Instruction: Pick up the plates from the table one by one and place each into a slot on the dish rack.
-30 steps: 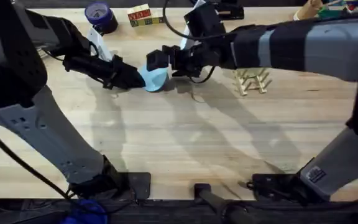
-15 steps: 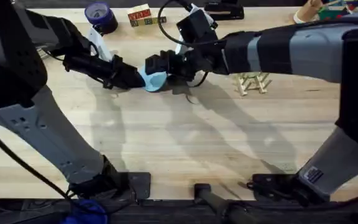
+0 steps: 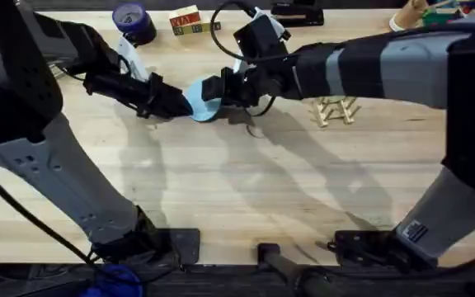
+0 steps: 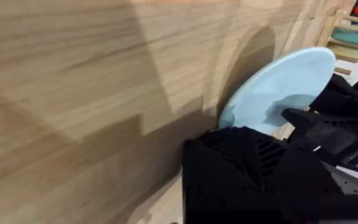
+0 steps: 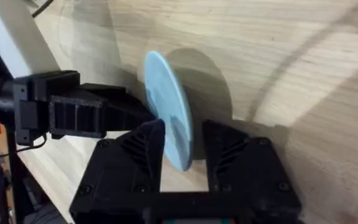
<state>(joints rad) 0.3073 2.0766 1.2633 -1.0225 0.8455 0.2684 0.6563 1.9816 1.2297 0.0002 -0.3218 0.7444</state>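
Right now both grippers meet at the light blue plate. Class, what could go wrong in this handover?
1. The plate stands on edge, the left gripper on one rim and the right gripper's fingers straddling the other. If the left lets go before the right closes, it may fall to the table.
2. If both pull, it could twist free.
3. The rack is narrow, so a tilted plate could miss its slot.

Matt light blue plate (image 5: 169,124) (smooth) — grained wooden table (image 3: 246,190).

Blue tape roll (image 3: 132,20) beside lettered blocks (image 3: 190,21).
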